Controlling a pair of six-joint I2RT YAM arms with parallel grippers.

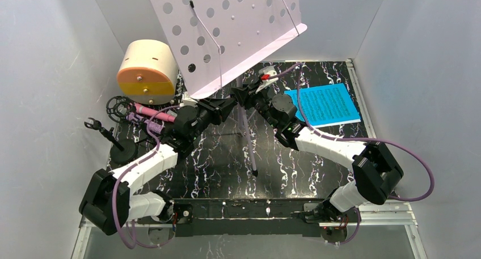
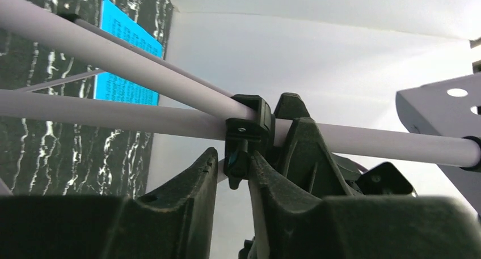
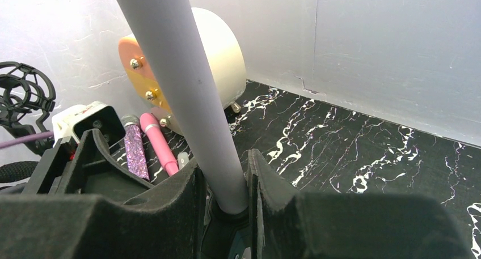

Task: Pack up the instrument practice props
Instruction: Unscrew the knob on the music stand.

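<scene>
The lilac perforated music stand (image 1: pixel 238 26) stands tilted at the back centre, its pole (image 3: pixel 181 83) rising over spread legs (image 1: pixel 249 151). My right gripper (image 3: pixel 224 168) (image 1: pixel 253 98) is shut on the pole, both fingers pressed against it. My left gripper (image 2: pixel 233 157) (image 1: pixel 236 96) is at the black clamp (image 2: pixel 249 120) on the pole. Its jaws stand slightly apart around the clamp's small knob (image 2: pixel 235 164), the left finger clear of it. Blue sheet music (image 1: pixel 326 105) lies flat at the back right. The pink microphone (image 1: pixel 153 111) and purple mic (image 1: pixel 142 123) lie at the left by the black ring mount (image 1: pixel 117 106) and tripod (image 1: pixel 108 135).
A cream drum with an orange face (image 1: pixel 147 69) lies on its side at the back left corner. White walls close in the black marbled table (image 1: pixel 215 168) on three sides. The stand's desk overhangs the back of the table.
</scene>
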